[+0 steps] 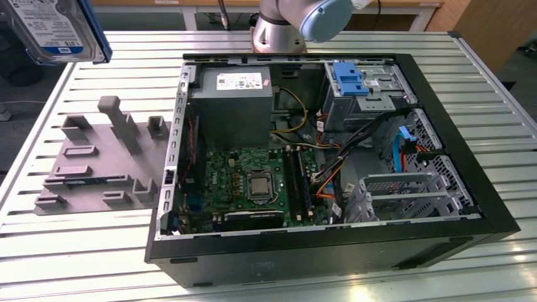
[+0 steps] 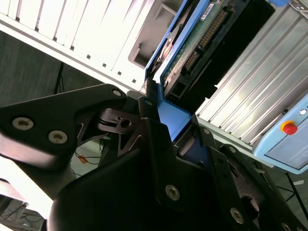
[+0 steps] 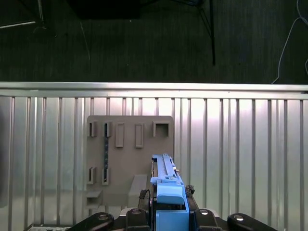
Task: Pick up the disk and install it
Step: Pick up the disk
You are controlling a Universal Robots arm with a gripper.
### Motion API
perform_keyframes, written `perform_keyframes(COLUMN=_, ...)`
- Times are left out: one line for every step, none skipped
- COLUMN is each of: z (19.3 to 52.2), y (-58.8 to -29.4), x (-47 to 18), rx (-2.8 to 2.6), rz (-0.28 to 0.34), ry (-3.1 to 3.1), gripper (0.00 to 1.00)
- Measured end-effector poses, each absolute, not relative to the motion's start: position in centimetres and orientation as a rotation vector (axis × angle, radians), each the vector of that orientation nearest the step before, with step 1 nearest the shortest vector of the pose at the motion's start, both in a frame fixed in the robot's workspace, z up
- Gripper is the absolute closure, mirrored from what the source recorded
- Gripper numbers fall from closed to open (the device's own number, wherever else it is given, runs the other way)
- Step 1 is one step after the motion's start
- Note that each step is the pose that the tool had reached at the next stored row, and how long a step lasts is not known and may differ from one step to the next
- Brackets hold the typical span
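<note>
Exterior view: high up, angled down over the slatted table and open computer case, at mid distance. First wrist view: looks down past the gripper onto the grey holder plate, which the exterior view also shows. Second wrist view: tilted, very close, looks along the disk.

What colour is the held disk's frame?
The frame of the disk is blue, clearest in the first wrist view.
</note>
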State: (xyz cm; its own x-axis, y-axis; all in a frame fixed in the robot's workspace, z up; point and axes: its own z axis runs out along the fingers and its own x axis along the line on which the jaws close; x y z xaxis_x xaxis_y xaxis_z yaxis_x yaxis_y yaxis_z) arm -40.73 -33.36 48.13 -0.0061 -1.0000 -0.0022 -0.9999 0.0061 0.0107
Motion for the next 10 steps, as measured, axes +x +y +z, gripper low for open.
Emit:
perform_keyframes(z=48.13, y=-33.38, x=-40.66, rx=2.210, rz=-0.014, ry=-2.224, gripper=0.64)
perform_keyframes(z=48.13, y=-33.40, x=-40.60, rx=2.210, rz=-0.014, ry=-2.224, gripper=0.64)
perform_keyframes(z=48.13, y=-33.41, x=-40.54, rx=2.210, rz=-0.014, ry=-2.224, gripper=0.64)
perform_keyframes(z=48.13, y=-33.43, x=-40.48, rx=2.210, rz=-0.014, ry=-2.224, gripper=0.64)
perform_keyframes(z=48.13, y=-33.44, x=-40.41, rx=2.210, rz=-0.014, ry=-2.224, gripper=0.64)
perform_keyframes(z=48.13, y=-33.46, x=-40.34, rx=2.210, rz=-0.014, ry=-2.224, gripper=0.64)
perform_keyframes(z=48.13, y=-33.47, x=-40.28, rx=2.210, rz=-0.014, ry=-2.224, gripper=0.64)
perform_keyframes(z=48.13, y=-33.48, x=-40.22, rx=2.210, rz=-0.014, ry=-2.224, gripper=0.64)
perform_keyframes(z=48.13, y=-33.50, x=-40.15, rx=2.210, rz=-0.014, ry=-2.224, gripper=0.64)
perform_keyframes(z=48.12, y=-33.51, x=-40.09, rx=2.210, rz=-0.014, ry=-2.224, gripper=0.64)
